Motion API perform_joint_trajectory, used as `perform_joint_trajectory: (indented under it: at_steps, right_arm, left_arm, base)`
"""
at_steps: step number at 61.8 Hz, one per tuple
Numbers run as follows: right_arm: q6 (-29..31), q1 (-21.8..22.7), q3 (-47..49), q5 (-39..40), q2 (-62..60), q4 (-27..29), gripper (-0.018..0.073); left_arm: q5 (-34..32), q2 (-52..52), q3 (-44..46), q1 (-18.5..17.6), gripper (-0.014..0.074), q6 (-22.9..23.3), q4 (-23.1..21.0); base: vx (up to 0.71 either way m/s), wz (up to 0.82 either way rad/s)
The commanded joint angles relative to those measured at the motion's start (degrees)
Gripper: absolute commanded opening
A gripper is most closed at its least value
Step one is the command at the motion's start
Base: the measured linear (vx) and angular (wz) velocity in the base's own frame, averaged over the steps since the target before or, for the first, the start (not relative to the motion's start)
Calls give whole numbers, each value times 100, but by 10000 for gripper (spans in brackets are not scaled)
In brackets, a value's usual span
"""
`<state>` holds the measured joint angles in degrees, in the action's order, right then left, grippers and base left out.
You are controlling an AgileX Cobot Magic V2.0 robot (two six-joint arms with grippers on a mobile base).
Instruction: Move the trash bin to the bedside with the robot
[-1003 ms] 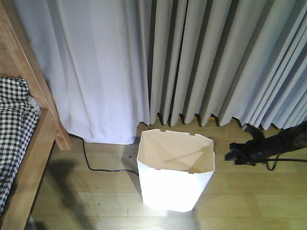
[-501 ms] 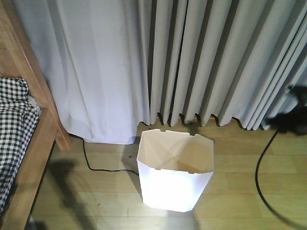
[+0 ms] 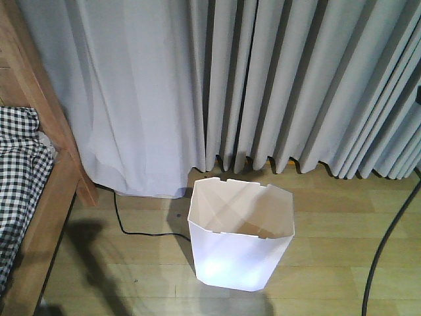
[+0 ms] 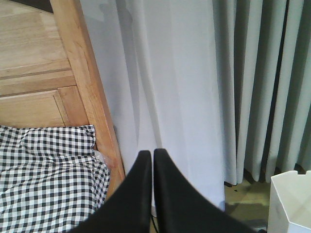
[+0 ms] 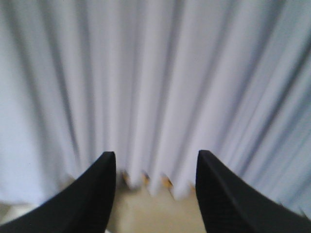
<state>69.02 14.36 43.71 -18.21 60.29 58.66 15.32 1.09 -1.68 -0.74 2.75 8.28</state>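
Note:
The white faceted trash bin (image 3: 240, 243) stands upright and empty on the wooden floor, just in front of the grey curtains. The bed's wooden frame (image 3: 46, 197) and checked bedding (image 3: 16, 164) lie at the left, a short gap from the bin. In the left wrist view my left gripper (image 4: 152, 152) is shut on nothing, pointing at the bed frame (image 4: 85, 82) and bedding (image 4: 48, 170), with a corner of the bin (image 4: 291, 204) at the lower right. My right gripper (image 5: 155, 156) is open and empty, facing blurred curtains, apart from the bin.
Grey pleated curtains (image 3: 263, 79) hang to the floor behind the bin. A thin black cord (image 3: 131, 230) runs across the floor between bed and bin. A thick black cable (image 3: 388, 250) trails down the right edge.
The right arm has lifted away from the bin's right side and left the front view, leaving only its cable. The bin has not moved.

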Motion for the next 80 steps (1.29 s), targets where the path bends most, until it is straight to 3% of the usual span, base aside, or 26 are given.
perform_joint_trajectory:
  at_steps: [1,8,20,34,48,53,61,80]
  right_arm:
    - [-308,-285,49,90,-512,131,370]
    - [-500,-634,-401,271,-1113,136,370]
    - [-486,-1281,-1661,1552,-2520,148,370]
    - [-486,-1774,-2819,2940,-4480,752,370]
    - [-212,-1780,-3324,2507,-5333,1045,336]
    - [22,-1780,-3282,2202,-5289,1045,232]
    - [26,-1780,-3277,2121,-5277,1069,-17]
    - [8,-1780,-3277,2059,-5277,1112,-11]
  left_arm:
    - [-425,54,-160,-35,-6,46,-20]
    - [-425,54,-160,-35,-6,46,-20]
    - [-425,54,-160,-35,-6,46,-20]
    - [-425,54,-160,-35,-6,46,-20]
    - [-425,54,-160,-35,-6,46,-20]
    - [-425,54,-160,-35,-6,46,-20]
    - [-425,54,-160,-35,-6,46,-20]
    - [-425,54,-160,-35,-6,46,-20]
  base:
    - [0,0]
    - [0,0]
    - [0,0]
    - [0,0]
    - [0,0]
    - [0,0]
    - [0,0]
    - [0,0]
